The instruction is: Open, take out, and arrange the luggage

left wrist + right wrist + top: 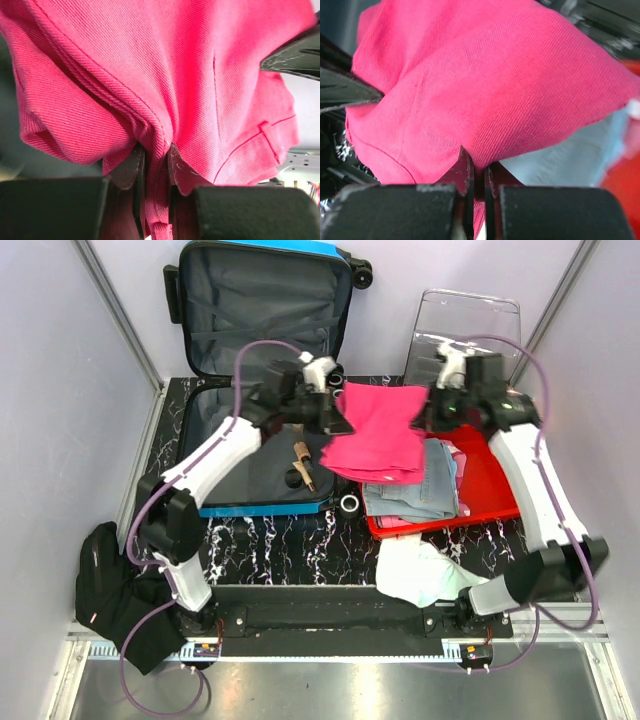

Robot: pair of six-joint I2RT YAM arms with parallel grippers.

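The blue luggage (262, 508) lies open at the back left, its grey-lined lid (262, 310) propped against the wall. A pink garment (378, 432) hangs stretched between both arms, above the gap between the luggage and a red tray (497, 490). My left gripper (335, 418) is shut on the garment's left edge; in the left wrist view the pink cloth (165, 85) is bunched between the jaws (156, 160). My right gripper (428, 415) is shut on its right edge, with the pink cloth (485, 90) pinched thinly at the fingertips (479, 167).
The red tray holds folded blue jeans (415, 490). A clear plastic box (468, 330) stands behind it. White cloth (420, 570) lies at the front right, black cloth (110, 590) over the left edge. Small wooden items (300, 465) lie in the luggage. Walls close in on both sides.
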